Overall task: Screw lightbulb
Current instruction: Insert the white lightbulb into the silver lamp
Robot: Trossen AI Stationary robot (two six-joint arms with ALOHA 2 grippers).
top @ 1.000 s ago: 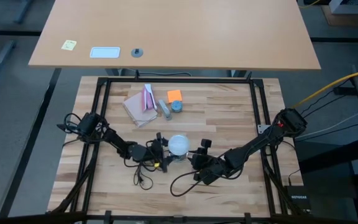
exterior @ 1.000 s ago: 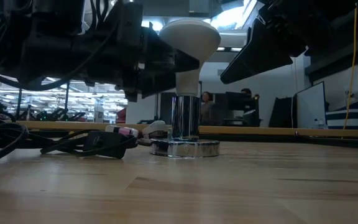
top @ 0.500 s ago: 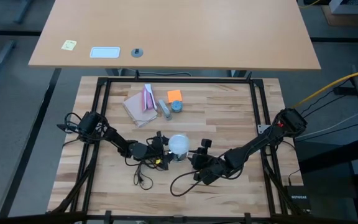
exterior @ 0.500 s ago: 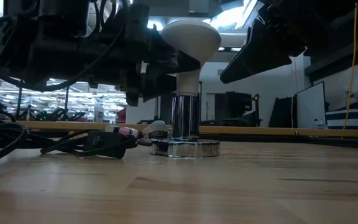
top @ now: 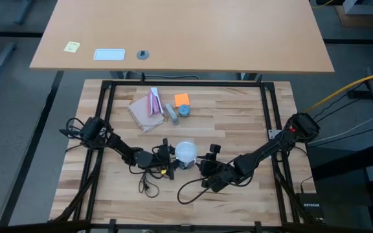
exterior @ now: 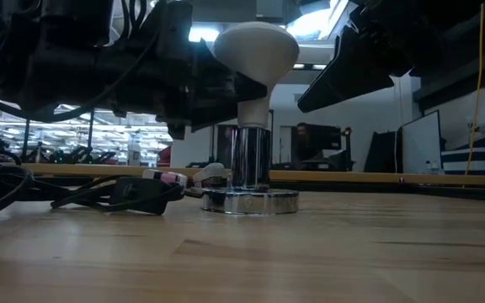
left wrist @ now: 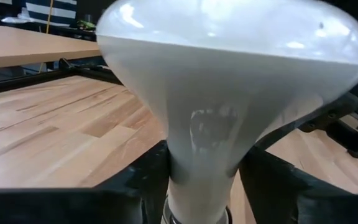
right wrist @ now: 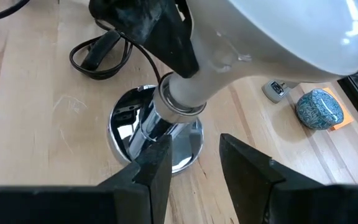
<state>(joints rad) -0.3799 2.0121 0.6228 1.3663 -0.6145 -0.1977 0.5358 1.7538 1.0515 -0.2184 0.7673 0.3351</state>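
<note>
The wooden surface carries everything, and the work sits near its middle, toward the front edge. The two dark arms reach in from either side and meet there, which suits a job where one arm turns and the other steadies or waits.

The lightbulb stands upright, globe up, with its neck in the tall silver collar of the socket. The socket's round mirrored foot rests flat on the wood, so the bulb can be spun about a vertical axis. From the right wrist view the joint between neck and collar looks close, though how far the thread has gone in is hidden.

The left pincer is at the bulb's neck, below the globe: the left wrist view shows its dark fingers pressed against either side of the narrow stem, narrowly set and gripping it. Holding low likely gives a firmer twist than the slippery globe would.

The right pincer hangs just beside the socket with its fingers apart and nothing between them, seemingly waiting.

A black cord lies coiled by the base. Further back are a small blue-grey round piece and an orange note, well clear.
</note>
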